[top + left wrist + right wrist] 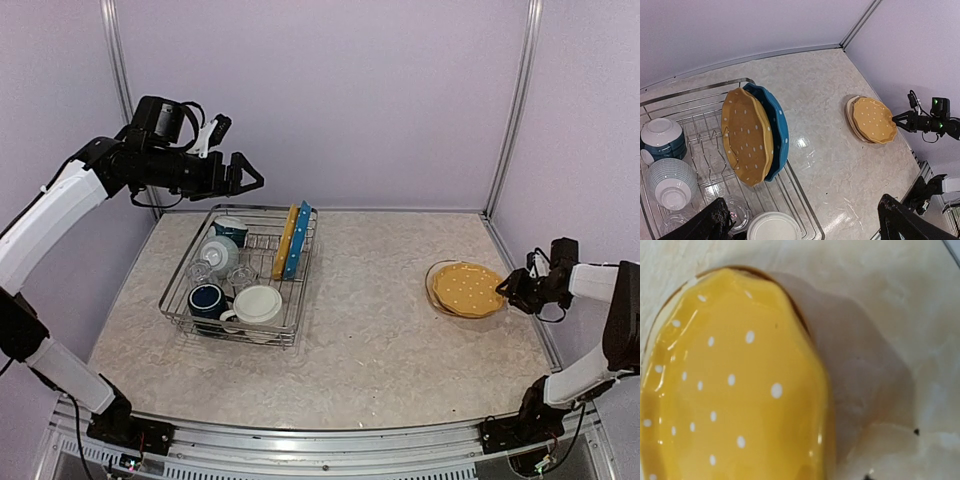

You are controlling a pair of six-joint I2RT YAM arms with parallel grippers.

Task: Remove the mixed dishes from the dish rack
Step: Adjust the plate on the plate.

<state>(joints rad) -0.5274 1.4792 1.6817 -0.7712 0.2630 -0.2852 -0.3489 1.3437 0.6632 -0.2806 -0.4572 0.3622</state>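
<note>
The left tool (243,177) hangs wide apart above the dish rack (240,337), while the right tool (512,288), its gap unclear, sits beside a yellow plate stacked on a cream one.

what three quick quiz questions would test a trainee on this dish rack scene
1. True or false: the flat yellow plate lies inside the dish rack.
2. How many plates stand upright in the dish rack?
3. Which gripper is nearer the flat yellow plate? A. left gripper B. right gripper
Key: 1 false, it lies on the table, right of the rack. 2 two: the upright yellow plate and the blue plate. 3 B.
</note>
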